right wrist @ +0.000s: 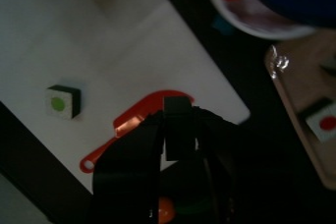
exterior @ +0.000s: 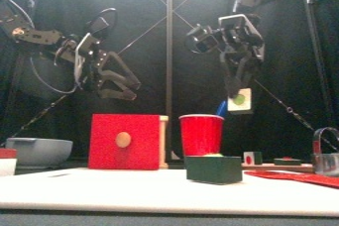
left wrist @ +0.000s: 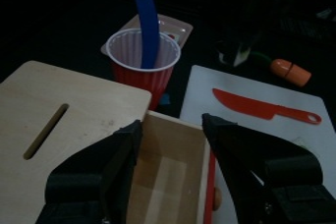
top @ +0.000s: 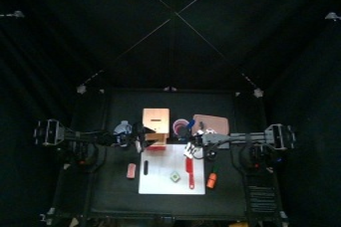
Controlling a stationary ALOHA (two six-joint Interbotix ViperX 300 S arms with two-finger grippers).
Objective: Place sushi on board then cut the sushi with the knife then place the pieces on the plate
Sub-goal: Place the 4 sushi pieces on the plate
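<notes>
My right gripper (exterior: 240,91) hangs high over the table's right side, shut on a dark green sushi piece (exterior: 240,100) with a green centre. Below it a second sushi piece (exterior: 213,169) sits on the white board (top: 160,186), beside the red knife (right wrist: 129,130). The pink plate (exterior: 302,176) lies to the right with a red-centred piece (exterior: 252,158) on it. My left gripper (left wrist: 171,130) is open above the wooden box (left wrist: 79,120), touching nothing.
The red cup (exterior: 201,133) with the blue knife (left wrist: 149,22) stands behind the board, next to the box's red drawer front (exterior: 126,141). An orange toy (left wrist: 292,69) lies just right of the board. A blue-grey bowl (exterior: 38,151) is far left, a metal cutter (exterior: 324,146) far right.
</notes>
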